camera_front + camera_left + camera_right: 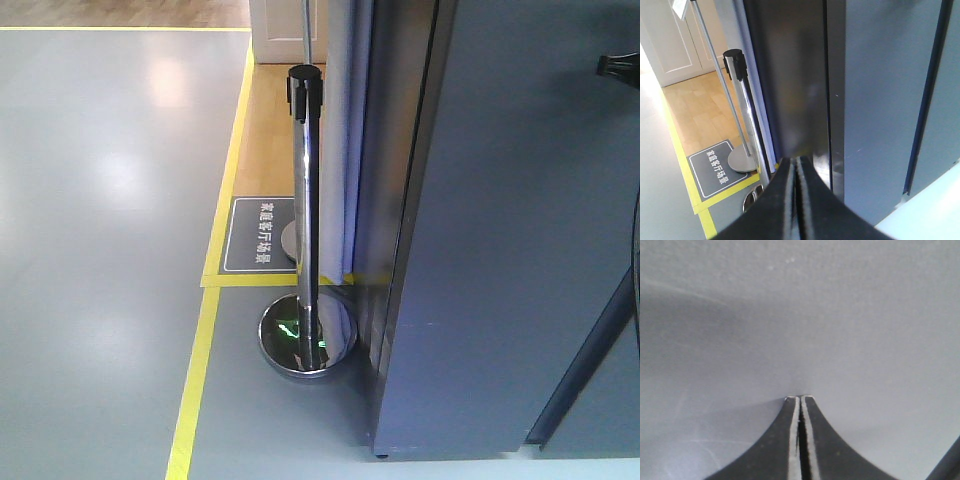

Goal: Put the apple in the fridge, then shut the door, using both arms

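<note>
We've got both hands pinched closed and empty, so this looks like the door-closing push. The right hand (800,399) has its tips against, or just off, a flat grey panel, most likely the door (520,250); the left hand (796,162) points at the dark seam where the fridge (785,75) meets the door edge. No apple in any view, so we judge it's already inside, though we can't see in. To finish well, we want a straight, steady shove square to the panel, tips staying flat so they don't skate on that smooth matte skin, until the seam shuts evenly. The door is flat and featureless; beside it a glossy chrome post (306,210) with a domed base stands on grey floor (100,200) edged in yellow tape.
</note>
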Available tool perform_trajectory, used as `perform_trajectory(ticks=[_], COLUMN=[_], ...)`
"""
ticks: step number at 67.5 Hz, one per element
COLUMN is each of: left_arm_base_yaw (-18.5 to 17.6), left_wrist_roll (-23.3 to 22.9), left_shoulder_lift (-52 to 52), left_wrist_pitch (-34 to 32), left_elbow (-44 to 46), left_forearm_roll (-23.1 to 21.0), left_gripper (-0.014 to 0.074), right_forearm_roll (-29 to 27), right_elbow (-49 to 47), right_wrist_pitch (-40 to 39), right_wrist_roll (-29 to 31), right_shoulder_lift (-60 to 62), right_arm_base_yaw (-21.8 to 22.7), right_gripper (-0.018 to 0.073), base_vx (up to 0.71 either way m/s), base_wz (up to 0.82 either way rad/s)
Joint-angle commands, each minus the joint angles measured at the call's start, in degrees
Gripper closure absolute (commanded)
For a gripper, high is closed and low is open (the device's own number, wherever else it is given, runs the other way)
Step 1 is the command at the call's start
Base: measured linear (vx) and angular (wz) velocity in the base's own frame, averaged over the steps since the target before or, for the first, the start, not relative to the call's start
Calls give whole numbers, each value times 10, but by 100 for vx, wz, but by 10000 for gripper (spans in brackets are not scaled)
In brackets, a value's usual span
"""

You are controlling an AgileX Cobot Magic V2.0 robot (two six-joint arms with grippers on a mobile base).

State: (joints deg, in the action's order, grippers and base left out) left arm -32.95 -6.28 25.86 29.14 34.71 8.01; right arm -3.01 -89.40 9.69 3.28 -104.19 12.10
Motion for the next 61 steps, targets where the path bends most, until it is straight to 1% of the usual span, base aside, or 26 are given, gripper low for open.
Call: perform_trajectory(ticks=[1,10,17,29,34,39,44,49,61], left_arm_base_yaw=[0,0,0,0,0,0,0,0,0], left_wrist_roll=[-5,-5,-5,-5,-5,-5,-5,-5,-5], left_shoulder_lift=[5,5,5,5,5,5,5,5,5], left_wrist_pitch=[-37,-34,-33,-34,-34,-34,-34,-34,-34], left_elbow=[15,15,15,15,15,15,15,15,15], left_forearm_roll=[2,2,2,2,2,2,2,2,2], left_gripper=[602,602,602,602,602,602,602,602,602], right_forearm_roll=[-5,-4,-4,-4,-4,-4,-4,-3,-5], right_elbow=[-24,-24,-5,92,133,165,193,219,274], right_wrist_pitch=[-64,-26,-3,-12,-1,33,86,136,218], right_wrist_roll=[1,2,2,8,10,10,10,26,61], right_shoulder_lift=[6,25,57,135,167,198,225,257,333], right_arm_base_yaw=[-1,-1,-3,-3,-3,-3,-3,-3,-3], right_gripper=[561,561,561,561,561,561,561,561,561], base_vx=[0,0,0,0,0,0,0,0,0], base_wz=[-1,0,0,0,0,0,0,0,0])
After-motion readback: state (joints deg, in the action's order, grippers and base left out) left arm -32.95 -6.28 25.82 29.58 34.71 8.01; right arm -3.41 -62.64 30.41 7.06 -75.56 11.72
